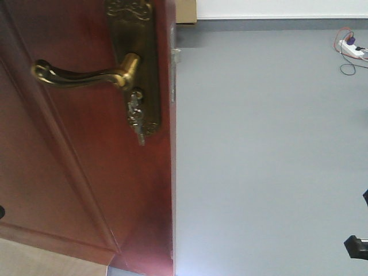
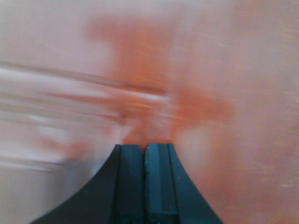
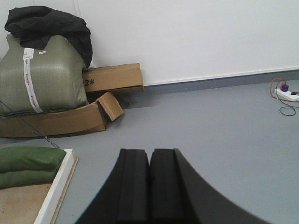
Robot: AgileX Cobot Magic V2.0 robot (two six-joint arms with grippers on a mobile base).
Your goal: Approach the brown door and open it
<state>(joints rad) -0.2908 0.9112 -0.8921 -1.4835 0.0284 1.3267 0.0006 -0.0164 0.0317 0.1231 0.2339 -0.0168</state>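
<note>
The approach is judged complete: the brown door (image 1: pixel 75 172) fills the front view from 7 to 11 o'clock, at very close range. Its brass lever handle (image 1: pixel 80 75) is seen at 10 o'clock, the embossed backplate (image 1: pixel 146 86) at 11 o'clock, and the keys (image 1: pixel 136 118) hang just below the lever's hub. The door's free edge, with the silver latch plate (image 1: pixel 176 56), runs down the middle of the view, and only grey floor (image 1: pixel 259 161) is seen past it from 1 to 5 o'clock, with a power strip (image 1: pixel 352 49) at 2 o'clock. No frame is seen against that edge, so the door is judged to be at least partly open; how wide cannot be told. In the left wrist view the left gripper (image 2: pixel 144 148) is shown with its fingers pressed together on nothing, just before a blurred reddish surface taken to be the door. The right gripper (image 3: pixel 149 156) is likewise closed and empty, pointed into the room, where cardboard boxes (image 3: pixel 112 78) and a green sack (image 3: pixel 44 77) lie at 10 o'clock. No gripper is seen on the handle; any widening of the opening is left.
</note>
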